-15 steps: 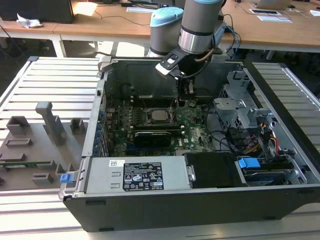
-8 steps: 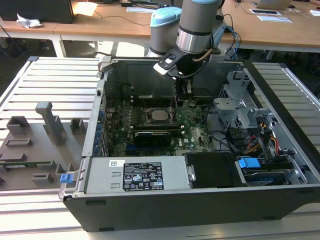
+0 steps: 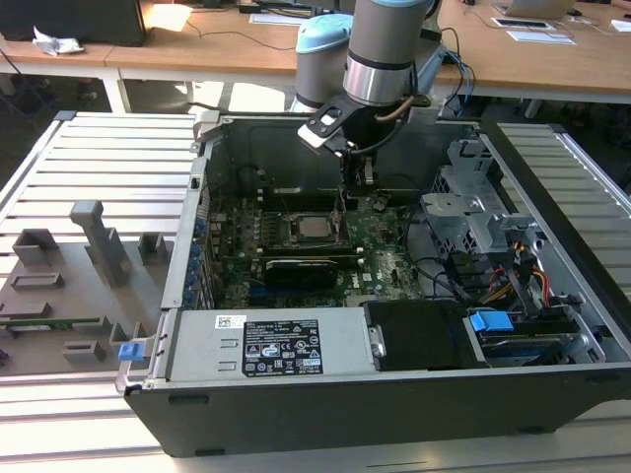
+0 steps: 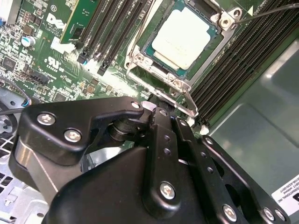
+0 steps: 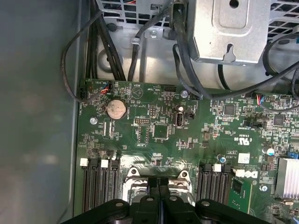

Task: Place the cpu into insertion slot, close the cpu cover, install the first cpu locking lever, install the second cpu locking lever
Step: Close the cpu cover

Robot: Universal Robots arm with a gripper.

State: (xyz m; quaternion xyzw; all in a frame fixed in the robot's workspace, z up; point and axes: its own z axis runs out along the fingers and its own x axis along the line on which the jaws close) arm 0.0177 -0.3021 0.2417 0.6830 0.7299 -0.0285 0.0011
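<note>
cpu (image 4: 182, 37) in slot, cpu cover (image 4: 159, 70) open | gripper (image 5: 159, 181) jaws pressed together beside locking lever (image 4: 189, 100) | best: push cover down squarely, no slipping

Probably a lab: slatted workbench (image 3: 108, 148), desks (image 3: 237, 44) behind.

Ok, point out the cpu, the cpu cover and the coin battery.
cpu (image 4: 182, 37): second wrist view, middle of its metal top.
cpu cover (image 4: 159, 69): second wrist view, frame edge beside the cpu.
coin battery (image 5: 116, 109): first wrist view, centre of its face.
</note>
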